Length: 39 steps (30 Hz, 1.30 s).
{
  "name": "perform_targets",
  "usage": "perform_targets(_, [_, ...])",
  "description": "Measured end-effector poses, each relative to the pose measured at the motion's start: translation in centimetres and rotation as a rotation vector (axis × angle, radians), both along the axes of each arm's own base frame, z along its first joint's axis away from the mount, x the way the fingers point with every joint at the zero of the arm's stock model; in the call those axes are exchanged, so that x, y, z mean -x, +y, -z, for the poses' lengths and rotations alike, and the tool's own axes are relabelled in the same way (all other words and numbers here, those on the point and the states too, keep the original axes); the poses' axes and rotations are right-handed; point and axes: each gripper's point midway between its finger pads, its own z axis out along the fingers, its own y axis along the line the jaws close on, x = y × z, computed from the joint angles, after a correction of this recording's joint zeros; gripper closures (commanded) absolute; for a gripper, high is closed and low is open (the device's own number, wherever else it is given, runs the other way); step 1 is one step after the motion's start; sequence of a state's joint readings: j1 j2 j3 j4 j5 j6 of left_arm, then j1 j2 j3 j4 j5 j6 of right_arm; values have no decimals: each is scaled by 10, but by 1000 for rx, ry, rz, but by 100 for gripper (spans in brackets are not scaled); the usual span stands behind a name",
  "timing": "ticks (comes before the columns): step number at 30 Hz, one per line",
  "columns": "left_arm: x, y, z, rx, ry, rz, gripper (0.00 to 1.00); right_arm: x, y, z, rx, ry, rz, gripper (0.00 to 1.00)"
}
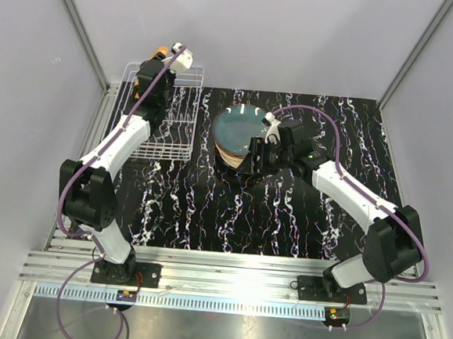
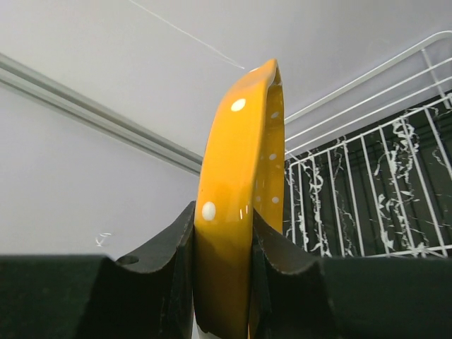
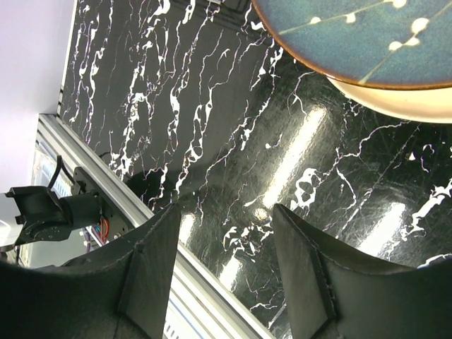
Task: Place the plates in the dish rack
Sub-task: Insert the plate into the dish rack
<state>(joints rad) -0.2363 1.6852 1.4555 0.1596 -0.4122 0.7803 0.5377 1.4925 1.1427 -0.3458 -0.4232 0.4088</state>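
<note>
Left jaws are clamped on the rim of an orange dotted plate (image 2: 236,212), held on edge at the far end of the dish rack (image 1: 170,134). Right jaws stand apart and empty, beside the plate stack (image 1: 236,129) on the desk (image 1: 285,221). Glazed ceramic is likely rigid, slippery and breakable, so grip at the rim.

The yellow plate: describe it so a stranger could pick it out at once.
Find the white wire dish rack at the black table's far-left corner. At its far end the left hand grips a plate on edge. It alone is yellow with white dots; the other plates lie stacked flat.
</note>
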Motion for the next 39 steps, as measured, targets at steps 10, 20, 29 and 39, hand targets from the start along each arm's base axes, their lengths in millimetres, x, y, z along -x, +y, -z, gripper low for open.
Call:
perform_targets(10, [-1,8,-1,-21,7,1,100,-3,4,0,-3,3,-12,42])
perform_targets(20, [33,24,18,-7,45,14,100,-2,5,1,-7,8,-20,43])
perform_targets(29, [95,72,-24,57,-68,-41,100,-4,10,-4,-15,16,-44,44])
perform_targets(39, [92,2,-35,395,-112,223,100,-4,12,-6,-24,12,-49,45])
